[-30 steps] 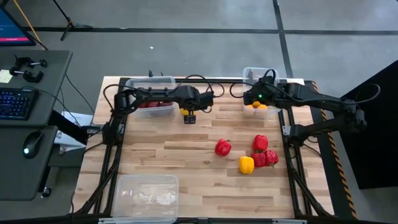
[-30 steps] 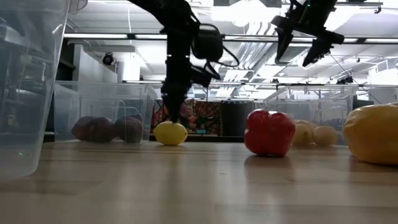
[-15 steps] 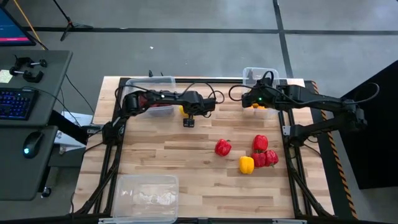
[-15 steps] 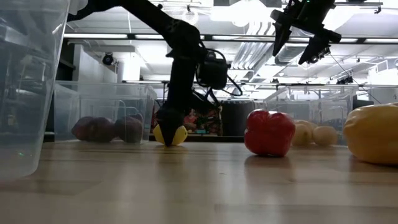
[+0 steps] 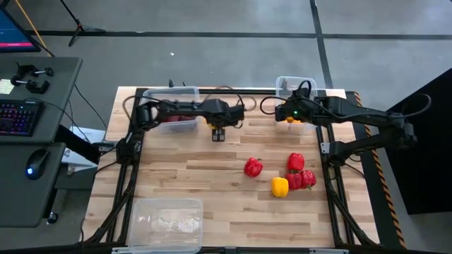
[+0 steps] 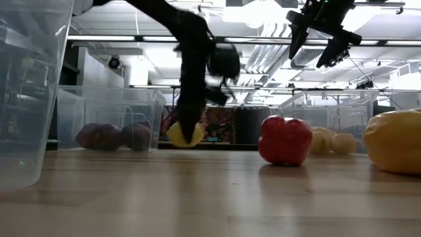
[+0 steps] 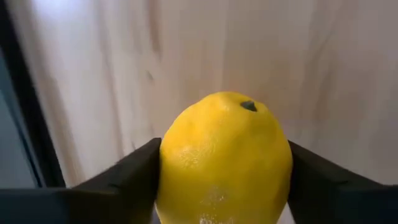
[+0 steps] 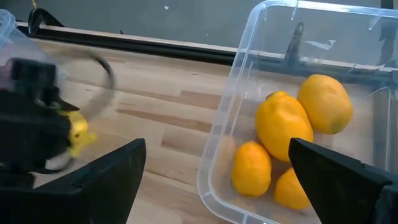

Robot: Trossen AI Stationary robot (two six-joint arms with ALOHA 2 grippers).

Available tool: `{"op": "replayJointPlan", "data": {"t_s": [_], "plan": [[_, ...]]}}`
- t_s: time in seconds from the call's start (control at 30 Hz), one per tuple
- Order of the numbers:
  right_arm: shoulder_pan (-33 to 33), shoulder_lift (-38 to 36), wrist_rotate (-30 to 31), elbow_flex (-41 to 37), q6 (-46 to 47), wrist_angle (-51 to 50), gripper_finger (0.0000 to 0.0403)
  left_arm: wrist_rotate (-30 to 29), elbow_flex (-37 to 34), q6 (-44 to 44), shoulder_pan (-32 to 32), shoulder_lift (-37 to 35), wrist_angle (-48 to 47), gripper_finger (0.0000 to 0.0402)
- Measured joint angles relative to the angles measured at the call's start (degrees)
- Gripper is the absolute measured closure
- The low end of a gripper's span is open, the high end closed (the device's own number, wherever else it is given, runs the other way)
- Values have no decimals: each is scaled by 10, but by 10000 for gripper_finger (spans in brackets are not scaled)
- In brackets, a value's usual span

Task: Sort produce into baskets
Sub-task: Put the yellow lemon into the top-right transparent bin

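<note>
Yellow, waxy and firm, the lemon (image 7: 225,158) sat clamped between the left gripper (image 5: 218,130) fingers at the table's far side — light, but round and slippery, best pinched across its middle. Right gripper (image 6: 321,49) hovered spread wide above the lemon basket (image 8: 249,81).
</note>
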Motion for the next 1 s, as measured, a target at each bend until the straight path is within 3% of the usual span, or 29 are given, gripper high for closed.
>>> {"op": "replayJointPlan", "data": {"t_s": [0.1,0.3,0.47,0.63,1.0], "plan": [[6,-16,9,0,-1,-7,20,58,-2,-7,-2,-53,56,169],[36,-93,84,0,8,-5,20,149,-1,-31,-9,-158,230,169],[52,-155,106,0,16,11,20,184,-1,-66,-9,-177,400,169],[56,-178,117,0,26,22,20,228,0,-122,-16,-132,566,169],[56,-149,130,0,34,59,20,195,1,-126,-23,36,886,164]]}}
